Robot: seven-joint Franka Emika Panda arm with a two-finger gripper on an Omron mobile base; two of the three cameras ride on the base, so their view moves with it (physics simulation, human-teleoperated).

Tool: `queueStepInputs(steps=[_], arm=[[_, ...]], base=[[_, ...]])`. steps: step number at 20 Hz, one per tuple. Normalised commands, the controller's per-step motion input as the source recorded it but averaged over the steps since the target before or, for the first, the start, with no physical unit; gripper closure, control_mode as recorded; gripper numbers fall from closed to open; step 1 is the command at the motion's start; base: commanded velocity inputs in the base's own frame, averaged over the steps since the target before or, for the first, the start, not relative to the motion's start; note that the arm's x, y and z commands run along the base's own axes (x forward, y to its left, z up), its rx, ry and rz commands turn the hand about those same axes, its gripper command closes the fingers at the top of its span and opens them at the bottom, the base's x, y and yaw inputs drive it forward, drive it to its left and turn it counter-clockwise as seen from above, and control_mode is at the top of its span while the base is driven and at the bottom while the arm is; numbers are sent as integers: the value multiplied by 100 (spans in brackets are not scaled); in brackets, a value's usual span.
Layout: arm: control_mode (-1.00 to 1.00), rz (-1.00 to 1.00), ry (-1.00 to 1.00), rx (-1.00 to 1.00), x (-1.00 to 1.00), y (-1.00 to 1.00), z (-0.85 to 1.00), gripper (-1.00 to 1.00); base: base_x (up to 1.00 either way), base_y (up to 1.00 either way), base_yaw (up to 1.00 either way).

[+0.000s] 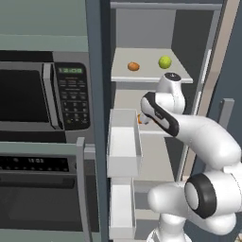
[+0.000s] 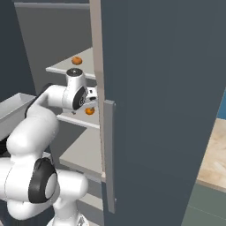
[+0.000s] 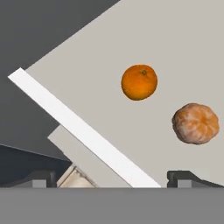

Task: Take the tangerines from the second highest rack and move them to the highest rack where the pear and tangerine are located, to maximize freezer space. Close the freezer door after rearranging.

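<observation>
Two tangerines [image 3: 139, 82] lie ahead of the wide-open gripper [image 3: 112, 178]

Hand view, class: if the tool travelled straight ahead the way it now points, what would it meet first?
Probably the second highest rack, landing close to the bright orange tangerine near the view's centre. The paler tangerine sits off to one side. The open tool seems clear of both, though depth is hard to judge.
</observation>
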Motion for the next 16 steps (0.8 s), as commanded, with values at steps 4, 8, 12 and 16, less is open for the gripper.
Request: queueStepInputs(steps=[4,8,12,16], arm=[[-100,0,0,0,40,4,-10,-100],[-100,0,0,-2,38,8,-18,-100],[-100,0,0,-3,9,1,-28,-100],[-100,0,0,0,20,0,-13,-100]], base=[[0,0,0],[0,0,0],[0,0,0],[0,0,0]])
